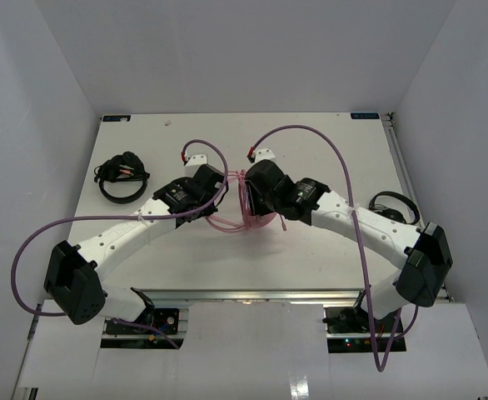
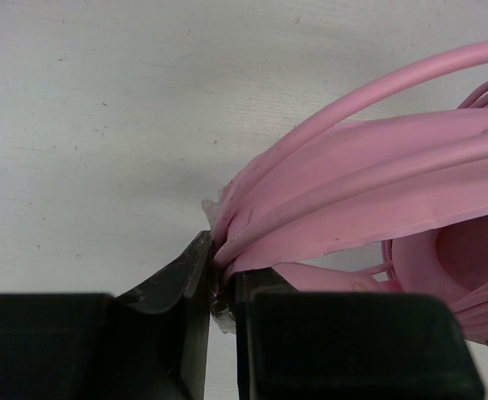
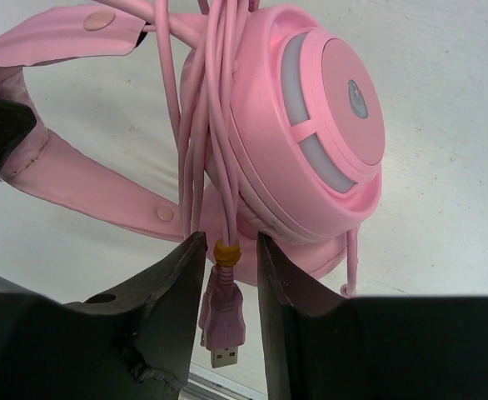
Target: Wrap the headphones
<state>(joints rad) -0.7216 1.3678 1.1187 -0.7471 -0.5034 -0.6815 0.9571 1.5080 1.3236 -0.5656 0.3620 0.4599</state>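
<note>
The pink headphones [image 1: 252, 213] are held up over the table's middle, between my two grippers. My left gripper [image 1: 221, 190] is shut on the pink headband [image 2: 369, 183] at its end; its fingertips [image 2: 186, 275] pinch the band's edge. In the right wrist view an ear cup [image 3: 319, 125] fills the frame, with several turns of thin pink cable [image 3: 206, 125] wound over it. My right gripper [image 3: 229, 250] is narrowly open around the cable's USB plug [image 3: 223, 321]. The plug hangs between the jaws with a gap on its right side. The right gripper also shows in the top view [image 1: 251, 185].
A small black headset [image 1: 121, 177] lies at the table's left, and another [image 1: 391, 205] lies at the right edge beside my right arm. Purple arm cables [image 1: 311, 137] arch over the table. The table's near edge [image 1: 252, 293] runs well in front of the headphones.
</note>
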